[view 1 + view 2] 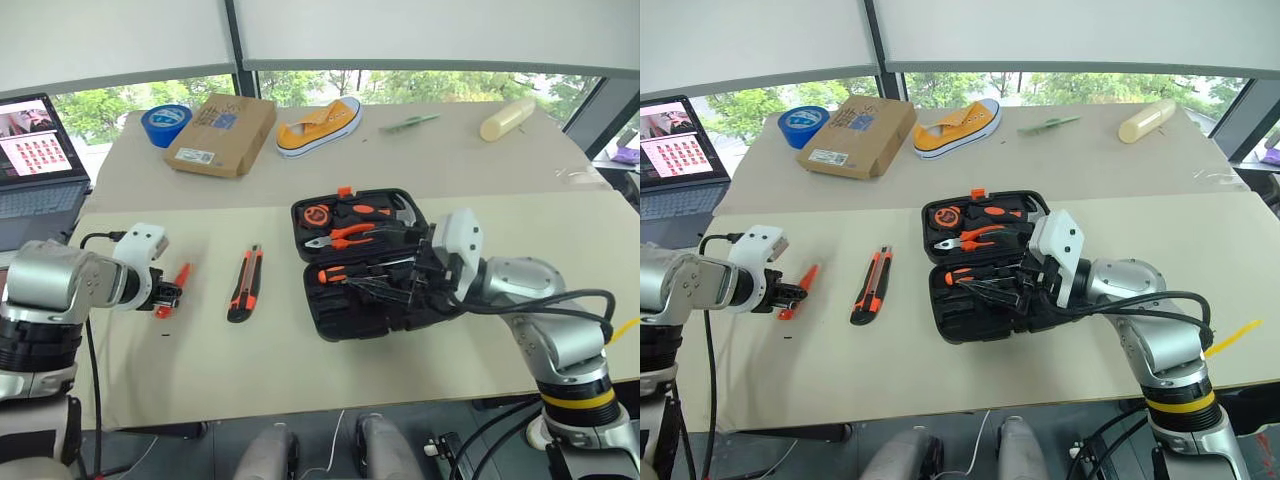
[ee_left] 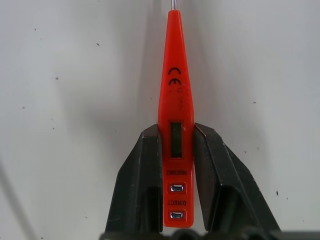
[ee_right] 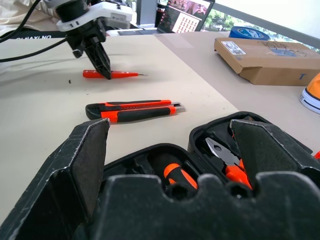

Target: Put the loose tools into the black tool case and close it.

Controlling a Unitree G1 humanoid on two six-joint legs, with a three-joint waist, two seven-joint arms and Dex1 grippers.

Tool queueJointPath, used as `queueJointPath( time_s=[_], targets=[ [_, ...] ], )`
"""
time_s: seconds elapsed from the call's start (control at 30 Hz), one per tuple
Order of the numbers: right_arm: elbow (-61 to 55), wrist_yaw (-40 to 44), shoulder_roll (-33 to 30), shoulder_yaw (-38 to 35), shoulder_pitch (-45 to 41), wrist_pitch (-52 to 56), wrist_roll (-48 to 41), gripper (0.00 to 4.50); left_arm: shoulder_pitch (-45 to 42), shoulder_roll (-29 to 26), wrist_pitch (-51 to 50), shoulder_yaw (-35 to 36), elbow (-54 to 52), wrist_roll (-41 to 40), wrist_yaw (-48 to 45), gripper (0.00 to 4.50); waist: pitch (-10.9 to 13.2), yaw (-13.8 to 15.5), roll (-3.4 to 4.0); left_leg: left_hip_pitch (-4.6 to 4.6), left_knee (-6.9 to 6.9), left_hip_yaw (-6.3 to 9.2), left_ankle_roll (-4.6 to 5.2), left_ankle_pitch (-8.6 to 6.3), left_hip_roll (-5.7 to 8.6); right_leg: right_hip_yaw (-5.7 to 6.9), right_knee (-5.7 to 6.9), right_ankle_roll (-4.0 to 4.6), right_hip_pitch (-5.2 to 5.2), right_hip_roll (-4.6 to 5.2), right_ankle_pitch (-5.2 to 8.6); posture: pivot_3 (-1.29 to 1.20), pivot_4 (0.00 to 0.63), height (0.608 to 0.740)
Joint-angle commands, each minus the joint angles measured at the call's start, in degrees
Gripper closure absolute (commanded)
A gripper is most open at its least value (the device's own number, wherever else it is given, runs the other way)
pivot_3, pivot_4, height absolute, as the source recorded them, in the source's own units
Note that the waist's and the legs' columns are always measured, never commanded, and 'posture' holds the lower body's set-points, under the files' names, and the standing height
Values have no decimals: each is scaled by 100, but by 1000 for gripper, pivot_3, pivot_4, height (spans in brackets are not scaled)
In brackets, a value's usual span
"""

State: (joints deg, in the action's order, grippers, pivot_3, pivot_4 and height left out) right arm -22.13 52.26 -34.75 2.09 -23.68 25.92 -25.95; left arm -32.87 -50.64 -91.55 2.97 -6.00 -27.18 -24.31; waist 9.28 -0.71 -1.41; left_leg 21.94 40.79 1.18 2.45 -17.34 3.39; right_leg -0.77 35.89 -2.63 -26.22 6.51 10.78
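An orange tester screwdriver (image 2: 175,100) lies flat on the beige table, with its thin steel tip pointing away from my left gripper (image 2: 176,129). That gripper is shut on its handle, one black finger against each side. A black-and-orange utility knife (image 1: 245,283) lies loose between the screwdriver and the black tool case (image 1: 345,322). The case stands open, with orange-handled tools in its slots. My right gripper (image 1: 1005,290) hovers level at the case's near half, jaws wide open and holding nothing.
On the far table are a brown cardboard box (image 1: 222,133), a blue tape roll (image 1: 165,124), a yellow shoe (image 1: 320,125), a green object (image 1: 408,122) and a cream cylinder (image 1: 508,118). A laptop (image 1: 35,150) stands at the far left. Orange pliers (image 1: 345,237) sit inside the case.
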Motion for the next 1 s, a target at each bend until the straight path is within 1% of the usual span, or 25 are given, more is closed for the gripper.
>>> queueJointPath(
  time_s=[0.03, 0.07, 0.17, 0.27, 0.33, 0.43, 0.5, 0.57, 0.67, 0.7, 0.73, 0.77, 0.87, 1.0],
  targets=[
    [-1, 83, -67, -40, -76, -156, 5, 0, 108, -54, -29, -37, -59, 39, -21, 4086, 0, 0, 0, -1, -1, 0, 0, 0, 0, 0, 0, 0, 0, 0, 0, 0, 150, 735],
    [8, 94, -89, -48, -68, -155, 11, 0, 100, -82, 27, -56, -41, 59, -43, 4086, 0, -1, 0, -1, -1, 0, 0, 0, 0, 0, 0, 0, 0, 0, 0, 0, 150, 735],
    [-6, 187, -338, -195, 101, 68, -83, 0, -62, -386, 843, -436, 69, 178, -417, 4086, 0, 3, 0, 0, 0, 0, 0, 0, 1, 0, 0, 0, 0, 0, 0, 0, 150, 735],
    [-219, 444, -873, -444, 578, 348, -255, 0, -527, -612, 2560, -991, 87, 420, -1437, 4086, 2, 88, -3, 7, 1, 3, -2, 1, 2, 7, -4, 0, 0, 4, 0, 0, 150, 735],
    [-319, 523, -1151, -633, 885, 394, -277, 0, -824, -566, 3187, -1217, 157, 419, -2067, 4086, 3, 157, -6, 20, 8, 7, -2, 1, 4, 14, -10, 0, -1, 8, 0, 0, 150, 735],
    [-396, 513, -1440, -949, 1318, 383, -224, 0, -1250, -369, 4127, -1603, 183, 400, -3162, 4086, 3, 147, -6, 25, 17, 5, -1, 0, 12, 9, -11, 1, 0, 13, -1, 0, 150, 735],
    [-405, 367, -1535, -1169, 1589, 328, -104, 0, -1613, -54, 4723, -1979, 297, 510, -3787, 4086, 3, 148, -6, 20, 16, 3, 1, 0, 11, 9, -11, 0, 6, 13, -1, 0, 150, 735],
    [-419, 148, -1530, -1393, 1801, 358, -45, 0, -2010, 419, 5104, -2405, 582, 718, -4199, 4086, 3, 156, -6, 22, 18, 4, 5, -2, 11, 14, -12, 0, 9, 11, -1, 0, 150, 735],
    [-555, -137, -1464, -1670, 2128, 403, 31, 0, -2609, 1133, 5251, -3192, 1063, 1137, -4676, 4086, 4, 144, -8, 26, 31, 0, 16, -6, 12, 10, -8, -2, 11, 8, -1, 0, 150, 735],
    [-597, -199, -1449, -1709, 2191, 413, 40, 0, -2733, 1281, 5276, -3351, 1193, 1251, -4775, 4086, 4, 142, -8, 27, 33, 0, 18, -7, 11, 10, -8, -2, 12, 6, -1, 0, 150, 735],
    [-671, -275, -1425, -1748, 2269, 430, 35, 0, -2877, 1472, 5246, -3509, 1377, 1377, -4816, 4086, 4, 123, -8, 30, 39, -1, 23, -9, 11, 10, -8, -2, 11, 3, -1, 0, 150, 735],
    [-819, -366, -1379, -1841, 2415, 467, 3, 0, -3080, 1807, 5083, -3721, 1684, 1549, -4730, 4086, 4, 110, -8, 29, 42, -3, 30, -14, 8, 7, -7, -3, 11, 0, -1, 0, 150, 735],
    [-1096, -573, -1284, -2029, 2706, 535, -43, 0, -3434, 2462, 4708, -4064, 2284, 1838, -4633, 4086, 5, 130, -9, 30, 51, -1, 49, -24, 6, 5, -3, -6, 13, -5, 1, 0, 150, 735],
    [-1198, -736, -1214, -2111, 2823, 562, -72, 0, -3595, 2861, 4409, -4095, 2629, 1943, -4746, 4086, 5, 87, -8, 36, 82, -7, 75, -39, 5, -3, -1, -13, 14, -8, 2, 0, 150, 735]
  ],
)
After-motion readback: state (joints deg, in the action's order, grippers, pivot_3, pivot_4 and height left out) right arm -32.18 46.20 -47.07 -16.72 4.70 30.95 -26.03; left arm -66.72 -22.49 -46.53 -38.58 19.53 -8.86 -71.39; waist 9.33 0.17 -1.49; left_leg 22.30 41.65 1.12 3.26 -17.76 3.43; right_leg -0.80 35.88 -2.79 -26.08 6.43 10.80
